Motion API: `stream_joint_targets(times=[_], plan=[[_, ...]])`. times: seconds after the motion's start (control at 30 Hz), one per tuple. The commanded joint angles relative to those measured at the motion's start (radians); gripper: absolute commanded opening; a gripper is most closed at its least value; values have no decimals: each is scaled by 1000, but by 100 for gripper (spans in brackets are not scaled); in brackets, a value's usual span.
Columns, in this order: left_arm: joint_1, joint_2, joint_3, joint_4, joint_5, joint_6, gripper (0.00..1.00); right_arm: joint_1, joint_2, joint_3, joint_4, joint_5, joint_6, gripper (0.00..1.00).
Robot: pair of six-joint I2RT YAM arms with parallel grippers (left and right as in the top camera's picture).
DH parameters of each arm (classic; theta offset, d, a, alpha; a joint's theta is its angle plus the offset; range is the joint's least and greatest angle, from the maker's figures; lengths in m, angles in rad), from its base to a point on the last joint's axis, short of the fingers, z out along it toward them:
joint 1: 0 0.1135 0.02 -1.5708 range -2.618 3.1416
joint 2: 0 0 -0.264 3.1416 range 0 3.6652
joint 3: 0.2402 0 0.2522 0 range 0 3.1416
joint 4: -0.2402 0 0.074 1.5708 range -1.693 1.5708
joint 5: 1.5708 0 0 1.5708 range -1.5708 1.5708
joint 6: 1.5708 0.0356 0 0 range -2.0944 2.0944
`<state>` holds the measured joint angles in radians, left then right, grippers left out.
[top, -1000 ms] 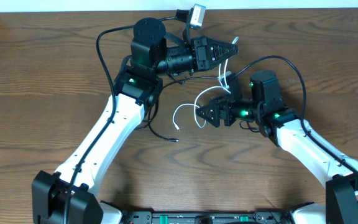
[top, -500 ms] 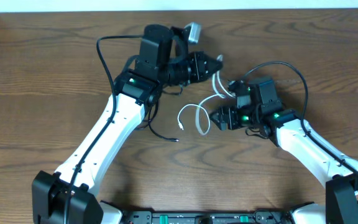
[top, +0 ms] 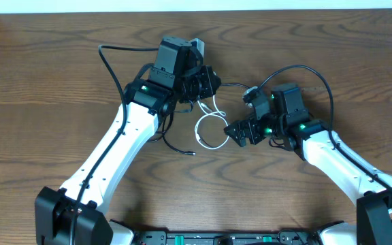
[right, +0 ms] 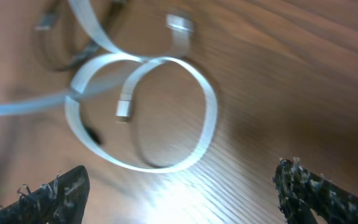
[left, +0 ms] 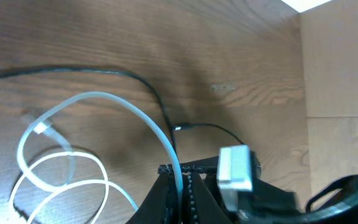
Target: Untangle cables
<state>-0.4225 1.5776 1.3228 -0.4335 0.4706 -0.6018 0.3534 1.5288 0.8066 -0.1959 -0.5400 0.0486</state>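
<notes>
Near the middle of the brown wooden table [top: 39, 102], a thin black cord [top: 180, 149] ends in a small plug. Toward the centre, the right gripper [top: 233, 133] stands spread wide, gripping nothing, just beside the looped flat white cable [right: 211, 109]. Farther back, the left gripper [left: 179, 180] is clamped on that white cable, which arches up from its loops.

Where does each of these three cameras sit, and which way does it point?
Overhead: above the table, looking straight down; left arm and right arm show.
Left wrist: on the left arm, looking along the left gripper, shut on the white cable.
Right wrist: on the right arm, looking down past the open right gripper.
Shared: all three see the white cable.
</notes>
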Motion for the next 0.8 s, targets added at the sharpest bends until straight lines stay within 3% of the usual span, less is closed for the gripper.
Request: stream_joint_targets(times=[0.0, 0.33, 0.53, 0.6, 0.7, 0.77], plan=[[-1, 5, 8, -29, -23, -85, 8, 24, -10, 5, 64, -170, -89, 92], [-1, 5, 8, -63, 14, -333, 8, 34, -10, 5, 216, -238, -87, 89], [-1, 5, 8, -63, 80, -399, 8, 45, -10, 5, 261, -238, -49, 78], [-1, 5, 8, -63, 79, -403, 8, 46, -10, 5, 269, -241, -33, 68], [0, 5, 8, -63, 79, -403, 8, 47, -10, 5, 264, -265, -18, 24], [0, 5, 8, -63, 72, -402, 8, 47, -10, 5, 258, -264, 4, 5]])
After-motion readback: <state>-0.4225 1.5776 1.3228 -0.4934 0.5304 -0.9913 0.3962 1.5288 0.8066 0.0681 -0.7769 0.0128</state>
